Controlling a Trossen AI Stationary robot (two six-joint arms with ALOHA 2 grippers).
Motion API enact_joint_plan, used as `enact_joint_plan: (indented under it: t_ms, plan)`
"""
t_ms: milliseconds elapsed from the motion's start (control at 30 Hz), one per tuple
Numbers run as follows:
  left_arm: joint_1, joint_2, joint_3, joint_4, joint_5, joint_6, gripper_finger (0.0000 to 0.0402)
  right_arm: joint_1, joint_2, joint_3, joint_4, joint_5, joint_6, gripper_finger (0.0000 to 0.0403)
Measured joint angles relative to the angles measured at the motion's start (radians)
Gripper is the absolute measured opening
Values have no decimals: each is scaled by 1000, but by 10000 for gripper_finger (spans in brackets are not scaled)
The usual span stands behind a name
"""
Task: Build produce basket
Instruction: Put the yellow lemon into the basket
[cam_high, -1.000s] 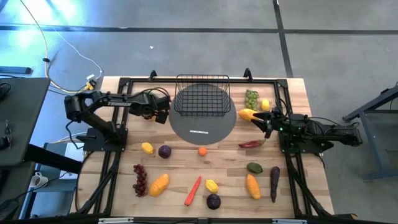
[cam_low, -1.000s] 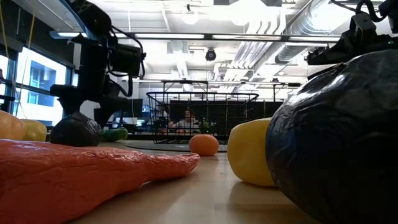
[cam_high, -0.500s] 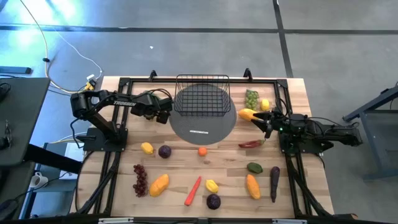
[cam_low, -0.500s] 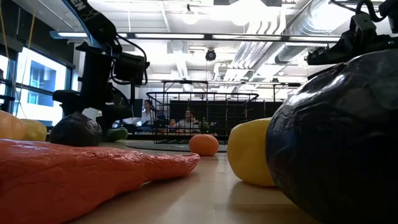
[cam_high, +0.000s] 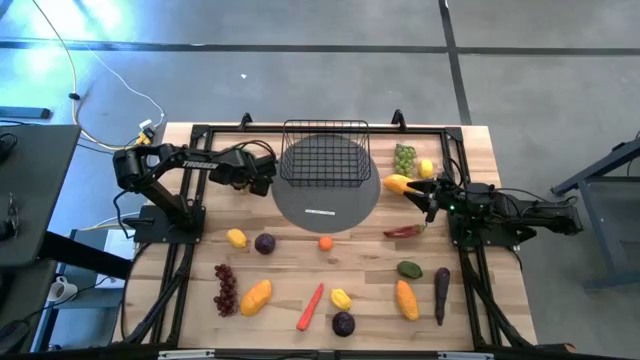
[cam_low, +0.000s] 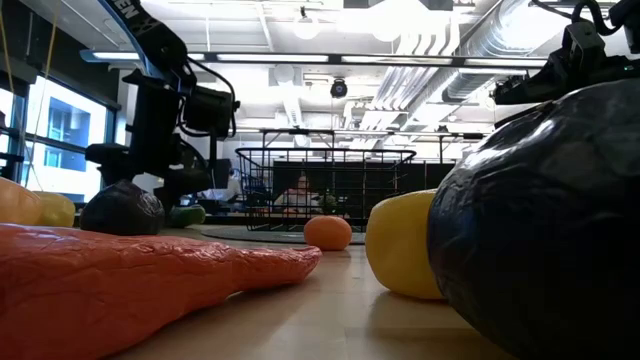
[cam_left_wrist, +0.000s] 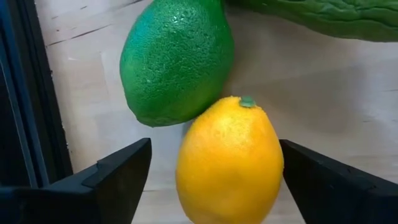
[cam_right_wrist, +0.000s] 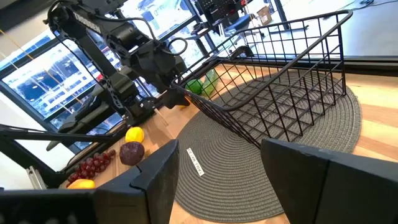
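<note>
- The small black wire-mesh rectangular basket (cam_high: 325, 152) sits at the far middle of the table, partly on a round grey woven mat (cam_high: 327, 205); it looks empty.
- The left gripper (cam_left_wrist: 210, 163) hovers just left of the basket, its 2 fingers spread wide around a smooth yellow-orange toy lemon (cam_left_wrist: 229, 160), not yet touching it. A pebbled green toy lime (cam_left_wrist: 176, 59) touches the lemon, with a ridged green cucumber (cam_left_wrist: 323, 15) beyond it.
- The lemon looks like light, hard, glossy plastic, so it may squirt out of a pinch. I would grip across its widest middle, not the tapered ends, and watch for nudging the lime.
- The right gripper (cam_high: 424, 189) waits right of the mat, fingers spread and empty, beside an orange mango (cam_high: 397, 183).
- Most of the other produce, including a red chili (cam_high: 403, 231), lies scattered over the near half, with green grapes and a yellow lemon at the far right.
</note>
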Motion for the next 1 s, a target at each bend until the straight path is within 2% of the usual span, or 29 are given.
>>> enact_joint_plan:
  t_ms: [267, 433, 733, 1000]
  plan:
    - [0, 0, 0, 1, 13, 11, 252, 0, 0, 0, 0, 0, 0, 209]
    - [0, 0, 0, 7, -4, 37, 220, 0, 0, 0, 0, 0, 0, 209]
    - [-1, -2, 0, 3, 30, 64, 211, 0, 0, 0, 0, 0, 0, 209]
    - [-12, -86, 0, 2, 47, 125, 210, 0, 0, 0, 0, 0, 0, 209]
